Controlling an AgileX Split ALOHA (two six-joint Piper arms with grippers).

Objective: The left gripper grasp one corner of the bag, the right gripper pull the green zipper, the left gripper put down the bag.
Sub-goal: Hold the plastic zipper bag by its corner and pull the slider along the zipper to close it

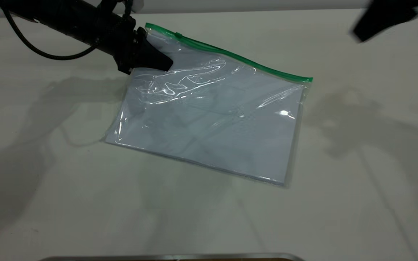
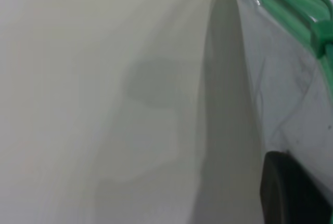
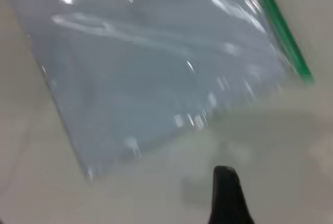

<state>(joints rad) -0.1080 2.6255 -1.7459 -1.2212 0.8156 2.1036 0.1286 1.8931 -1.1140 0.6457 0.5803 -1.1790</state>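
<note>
Two arms appear in the exterior view. The left gripper enters from 10 o'clock, and its fingers are closed on the bag at the corner nearest the zipper's slider end; that corner is raised and the plastic around it is wrinkled. The bag occupies the centre of the surface, with its far long edge running from 11 o'clock down toward 3 o'clock and its near long edge resting on the surface. The green zipper lies along the far long edge, with its slider tab close to the held corner.

The right gripper sits at 1 o'clock, well apart from the bag; its fingers are wide open. In the right wrist view, one finger shows above bare surface, near the bag's corner. In the left wrist view, the zipper and one finger show against the plastic.
</note>
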